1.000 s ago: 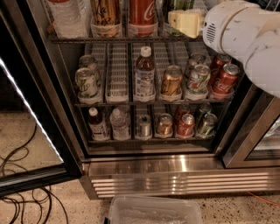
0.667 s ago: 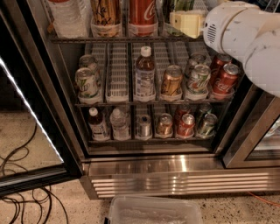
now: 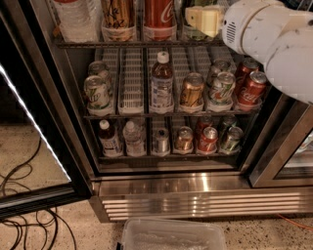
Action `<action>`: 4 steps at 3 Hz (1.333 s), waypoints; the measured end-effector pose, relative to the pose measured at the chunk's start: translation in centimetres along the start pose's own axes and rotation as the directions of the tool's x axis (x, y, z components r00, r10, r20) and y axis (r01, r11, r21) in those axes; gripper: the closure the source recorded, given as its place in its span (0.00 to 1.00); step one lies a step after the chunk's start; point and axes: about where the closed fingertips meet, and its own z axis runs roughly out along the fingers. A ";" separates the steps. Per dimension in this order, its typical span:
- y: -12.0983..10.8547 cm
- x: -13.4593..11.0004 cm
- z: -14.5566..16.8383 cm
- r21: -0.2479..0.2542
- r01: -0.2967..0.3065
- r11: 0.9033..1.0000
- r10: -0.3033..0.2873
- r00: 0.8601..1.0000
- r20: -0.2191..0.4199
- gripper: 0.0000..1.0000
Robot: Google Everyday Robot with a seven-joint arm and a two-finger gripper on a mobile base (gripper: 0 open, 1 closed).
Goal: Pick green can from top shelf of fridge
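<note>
Speckled floor, open fridge (image 3: pixel 195 193) with a steel base. My gripper (image 3: pixel 204 20) is at the right end of the top shelf (image 3: pixel 83 44), just right of the red cola can (image 3: pixel 159 17) and gold can (image 3: pixel 117 17). The green can (image 3: pixel 184 14) sits behind it, mostly hidden. Unclear whether I'm clamped on it. Clear bin (image 3: pixel 171 234) on the floor below.

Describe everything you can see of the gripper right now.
The gripper is a pale cream, blocky, plastic-looking piece on the end of the white rounded arm, which enters from the right. It is inside the fridge at the top shelf, just right of the red cola can, above a pale cup holder. Whatever it covers is hidden.
</note>
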 end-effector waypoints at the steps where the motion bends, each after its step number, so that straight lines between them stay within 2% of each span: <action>1: 1.3 -1.6 0.7 -0.018 0.006 1.000 -0.005 0.999 0.037 0.23; 3: 2.5 -2.2 1.8 -0.033 0.004 0.999 -0.001 0.998 0.062 0.28; 4: 2.1 -0.8 2.1 -0.023 0.004 1.000 -0.003 0.999 0.043 0.39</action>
